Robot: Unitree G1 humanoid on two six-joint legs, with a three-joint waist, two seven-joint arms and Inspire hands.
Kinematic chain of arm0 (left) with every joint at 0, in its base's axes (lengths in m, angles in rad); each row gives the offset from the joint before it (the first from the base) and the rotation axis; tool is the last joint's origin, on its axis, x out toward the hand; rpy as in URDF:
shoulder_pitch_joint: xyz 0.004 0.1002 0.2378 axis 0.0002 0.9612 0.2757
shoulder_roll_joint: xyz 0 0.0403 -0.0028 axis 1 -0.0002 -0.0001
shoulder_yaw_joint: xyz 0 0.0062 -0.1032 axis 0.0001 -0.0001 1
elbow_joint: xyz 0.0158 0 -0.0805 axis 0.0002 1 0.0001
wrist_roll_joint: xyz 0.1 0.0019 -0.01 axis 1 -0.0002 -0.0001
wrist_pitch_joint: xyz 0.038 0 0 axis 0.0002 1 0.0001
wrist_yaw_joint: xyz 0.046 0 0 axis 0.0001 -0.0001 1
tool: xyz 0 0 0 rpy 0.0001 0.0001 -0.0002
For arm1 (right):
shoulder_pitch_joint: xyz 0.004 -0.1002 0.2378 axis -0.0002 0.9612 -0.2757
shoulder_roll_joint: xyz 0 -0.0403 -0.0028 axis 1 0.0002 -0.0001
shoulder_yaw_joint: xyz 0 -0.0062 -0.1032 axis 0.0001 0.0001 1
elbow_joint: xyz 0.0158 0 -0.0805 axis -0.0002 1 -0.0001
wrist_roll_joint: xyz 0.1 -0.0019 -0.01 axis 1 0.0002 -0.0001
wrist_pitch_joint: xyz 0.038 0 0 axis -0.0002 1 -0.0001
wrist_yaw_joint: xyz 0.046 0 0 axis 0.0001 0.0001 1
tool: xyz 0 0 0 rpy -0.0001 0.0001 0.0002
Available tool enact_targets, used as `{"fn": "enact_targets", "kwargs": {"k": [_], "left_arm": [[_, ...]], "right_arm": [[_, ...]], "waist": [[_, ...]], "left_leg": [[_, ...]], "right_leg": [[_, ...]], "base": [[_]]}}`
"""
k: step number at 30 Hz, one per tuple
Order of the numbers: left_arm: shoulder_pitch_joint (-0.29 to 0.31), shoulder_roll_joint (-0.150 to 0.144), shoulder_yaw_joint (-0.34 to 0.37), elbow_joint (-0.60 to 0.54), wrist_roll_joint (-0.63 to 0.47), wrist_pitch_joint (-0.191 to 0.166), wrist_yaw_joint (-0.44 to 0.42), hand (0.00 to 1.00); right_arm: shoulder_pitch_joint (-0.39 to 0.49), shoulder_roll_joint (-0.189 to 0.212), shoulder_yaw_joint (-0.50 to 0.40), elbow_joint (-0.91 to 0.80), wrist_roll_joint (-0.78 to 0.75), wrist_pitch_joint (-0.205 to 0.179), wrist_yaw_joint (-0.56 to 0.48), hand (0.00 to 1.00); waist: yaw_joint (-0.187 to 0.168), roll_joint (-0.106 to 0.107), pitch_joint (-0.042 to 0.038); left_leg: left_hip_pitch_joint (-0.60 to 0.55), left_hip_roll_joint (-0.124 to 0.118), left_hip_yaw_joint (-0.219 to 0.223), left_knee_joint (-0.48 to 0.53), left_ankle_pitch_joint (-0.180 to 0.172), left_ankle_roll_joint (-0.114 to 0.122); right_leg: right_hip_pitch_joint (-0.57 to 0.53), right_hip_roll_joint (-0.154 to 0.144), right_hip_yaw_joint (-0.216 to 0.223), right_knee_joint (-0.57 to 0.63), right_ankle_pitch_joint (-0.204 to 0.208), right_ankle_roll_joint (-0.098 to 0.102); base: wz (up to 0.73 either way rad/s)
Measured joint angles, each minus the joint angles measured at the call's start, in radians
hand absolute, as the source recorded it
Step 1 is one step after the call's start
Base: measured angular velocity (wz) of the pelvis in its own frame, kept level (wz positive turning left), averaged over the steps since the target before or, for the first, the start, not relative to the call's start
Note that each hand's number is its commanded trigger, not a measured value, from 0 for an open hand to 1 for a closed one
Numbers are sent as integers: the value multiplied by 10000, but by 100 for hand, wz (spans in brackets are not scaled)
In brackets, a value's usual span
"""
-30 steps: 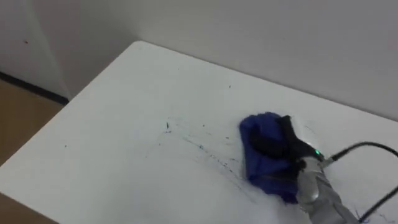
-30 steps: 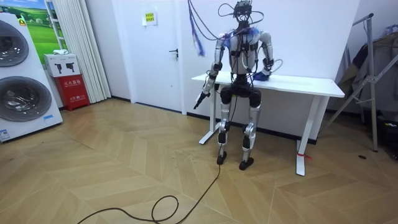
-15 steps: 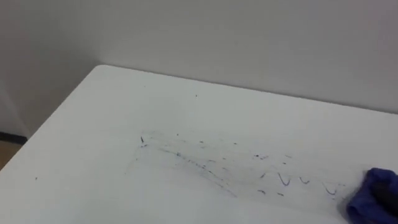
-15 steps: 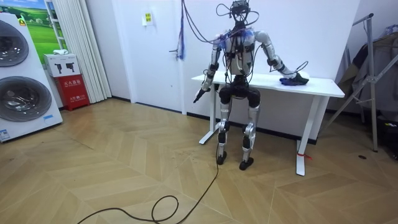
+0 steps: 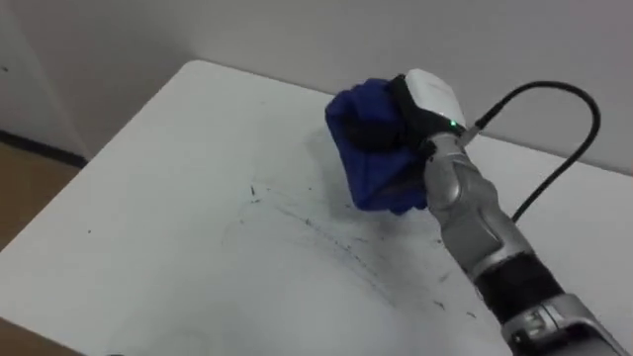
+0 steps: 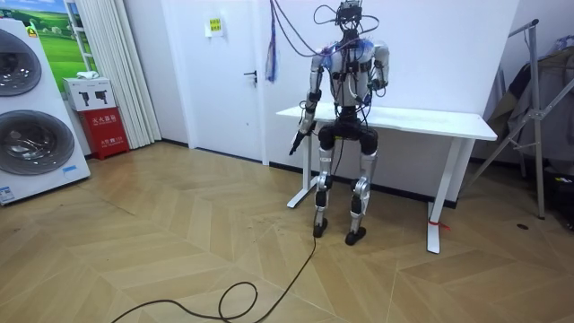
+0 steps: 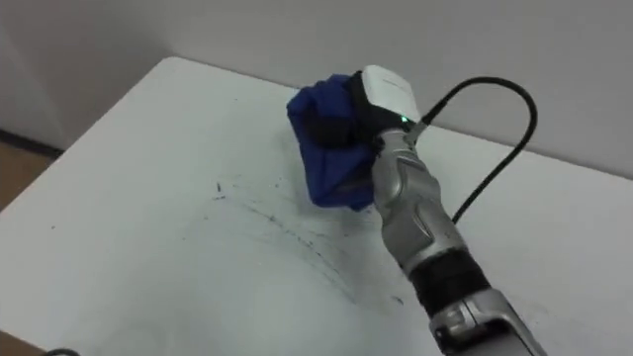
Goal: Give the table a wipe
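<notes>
A crumpled blue cloth [image 5: 374, 173] is held up above the white table [image 5: 168, 208], close to its far edge. My right hand [image 5: 388, 125] holds it, dark fingers curled into the bunched fabric, the forearm reaching in from the lower right. Thin dark pen marks [image 5: 331, 242] streak the tabletop in front of the cloth, running toward the lower right. In the room view I stand at the table [image 6: 444, 123], near the end on the room view's left. My left hand [image 6: 294, 144] hangs relaxed beside that end.
A bare wall runs just behind the table. The table's left edge [image 5: 59, 213] drops to wooden floor. In the room view, washing machines [image 6: 31, 108] and a red box [image 6: 106, 130] stand at the left, and a metal rack [image 6: 538, 117] at the right.
My right hand has lifted the cloth and moved it from the table's right side back to the left and toward the far edge. The eye view has shifted with it; the left hand stays down.
</notes>
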Motion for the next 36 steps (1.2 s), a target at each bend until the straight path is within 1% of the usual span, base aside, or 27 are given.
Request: {"fn": "enact_targets", "kwargs": {"k": [1,2,3,4,5,6,7,8,9,10,11,12,13,15,18,21,23,24,26,28,29,30,31,33,34,35,36], "left_arm": [[98,-1,53,-64,53,6,8,0],[309,8,80,-244,60,-3,16,0],[559,19,169,-256,61,-16,54,0],[646,33,205,-255,58,-19,86,0],[808,133,212,-256,95,-115,172,0],[867,264,216,-251,274,-287,260,0],[874,324,234,-250,354,-396,322,0],[1021,374,424,-253,584,-577,430,0],[1037,373,638,-281,928,-657,449,0],[1040,382,697,-302,1106,-664,459,0],[1238,376,861,-310,1371,-663,463,0],[1465,367,1025,-314,1499,-649,469,0],[1585,367,1075,-319,1585,-643,469,0],[2016,370,1464,-444,1623,-569,469,0],[2085,369,1934,-499,1612,-567,468,0],[2094,373,1962,-512,1624,-658,468,0],[2102,373,1963,-610,1618,-671,465,0],[2107,373,1963,-658,1610,-672,465,0],[2107,372,1945,-665,1604,-685,478,0],[2105,336,1907,-621,1567,-681,536,0],[2099,317,1815,-579,1521,-674,540,0],[2087,298,1624,-522,1438,-646,547,0],[2070,295,1485,-464,1299,-641,556,0],[1677,212,961,-54,1078,-483,616,0],[1537,182,800,-46,1045,-402,613,0],[1274,116,584,27,1047,-363,621,0],[997,105,322,139,1052,-352,624,0]], "right_arm": [[338,-23,-42,139,-78,-3,-11,100],[1211,-39,-377,247,118,-226,-232,100],[2062,-76,-711,-9,194,-886,-970,100],[2229,-133,-760,18,198,-1117,-1224,100],[2414,-212,-893,199,147,-1452,-1649,100],[2772,-335,-1171,295,131,-1696,-2074,100],[3007,-431,-1330,349,168,-1840,-2307,100],[3473,-563,-1766,487,246,-2112,-2767,100],[4028,-750,-2233,488,379,-2314,-3248,100],[4287,-866,-2419,488,463,-2402,-3465,100],[4768,-1018,-2819,497,733,-2478,-3836,100],[5233,-1093,-3287,518,926,-2484,-4220,100],[5461,-1159,-3504,545,1004,-2513,-4413,100],[6024,-1438,-4318,953,1396,-2689,-4963,100],[6276,-1690,-5088,1558,1674,-2708,-5158,100],[6277,-1790,-5197,1905,1903,-2708,-5129,100],[6276,-1788,-5234,1981,1948,-2707,-5023,100],[6271,-1788,-5285,1980,1936,-2707,-4884,100],[6266,-1788,-5306,1978,1936,-2707,-4762,100],[6143,-1711,-5248,1966,1958,-2627,-4613,100],[5915,-1632,-5192,1786,1965,-2351,-4461,100],[5746,-1566,-5022,1543,1938,-1963,-4333,100],[5616,-1544,-4907,1442,1919,-1768,-4273,100],[5133,-1261,-4264,737,1557,-644,-3782,100],[4999,-1239,-3949,465,1380,-355,-3581,100],[4789,-1134,-3171,-295,787,159,-2961,100],[4473,-943,-2159,-1015,-24,432,-2264,100]], "waist": [[-11,10,6],[-59,23,11],[-330,146,1],[-416,196,13],[-673,299,70],[-889,307,25],[-950,293,-22],[-1126,264,-106],[-1191,273,-141],[-1209,301,-149],[-1338,374,-196],[-1481,419,-240],[-1534,439,-265],[-1867,425,-292],[-2065,359,-290],[-2199,264,-304],[-2203,193,-307],[-2195,170,-307],[-2195,161,-305],[-2171,162,-305],[-2157,166,-300],[-2135,174,-295],[-2104,188,-289],[-1794,221,-273],[-1687,214,-247],[-1463,216,-229],[-1213,226,-188]], "left_leg": [[-5,-39,-22,0,0,0],[-5,-109,-54,-1,0,1],[73,-135,-93,-4,1,3],[137,-164,-102,-5,1,4],[233,-267,-153,-10,0,6],[234,-290,-106,-18,-2,9],[234,-289,-38,-28,-2,10],[235,-293,120,-37,-14,29],[302,-285,247,-46,-63,109],[349,-266,300,-59,-105,176],[407,-252,369,-83,-169,255],[422,-247,386,-91,-190,279],[424,-242,399,-70,-218,288],[410,-254,358,45,-281,307],[411,-276,308,208,-294,340],[493,-283,316,305,-309,364],[509,-270,361,309,-310,366],[534,-266,373,304,-319,371],[631,-257,383,291,-347,373],[739,-234,442,226,-366,362],[748,-208,538,210,-367,357],[783,-173,667,188,-373,345],[816,-138,766,171,-382,329],[752,-8,1232,147,-403,240],[719,26,1298,142,-392,222],[629,90,1404,128,-368,184],[569,122,1372,107,-354,156]], "right_leg": [[55,-27,-34,-71,-15,25],[109,-104,-48,-99,-62,101],[280,-148,-18,-232,-69,120],[314,-181,0,-221,-87,156],[401,-222,-8,-251,-117,207],[430,-236,-8,-278,-139,242],[437,-238,15,-278,-143,250],[462,-252,130,-280,-180,310],[492,-261,298,-274,-234,397],[515,-257,353,-274,-263,439],[577,-228,431,-284,-269,443],[597,-246,472,-203,-270,446],[610,-252,492,-197,-271,446],[619,-289,528,-196,-277,455],[704,-312,540,-201,-262,480],[817,-316,588,-185,-256,491],[816,-299,660,-180,-245,488],[823,-270,784,-185,-241,485],[901,-256,804,-187,-231,486],[944,-244,813,-117,-225,481],[893,-219,885,-25,-217,471],[854,-186,976,-28,-194,439],[815,-153,1100,-18,-176,420],[548,2,1346,16,-21,285],[468,46,1345,25,35,236],[263,137,1329,47,132,126],[102,233,1326,56,216,6]], "base": [[30],[25],[13],[-6],[-12],[-4],[12],[8],[0],[-14],[-16],[-14],[-6],[-2],[3],[-1],[-5],[-5],[-5],[-12],[-23],[-31],[-53],[-67],[-69],[-73],[-71]]}}
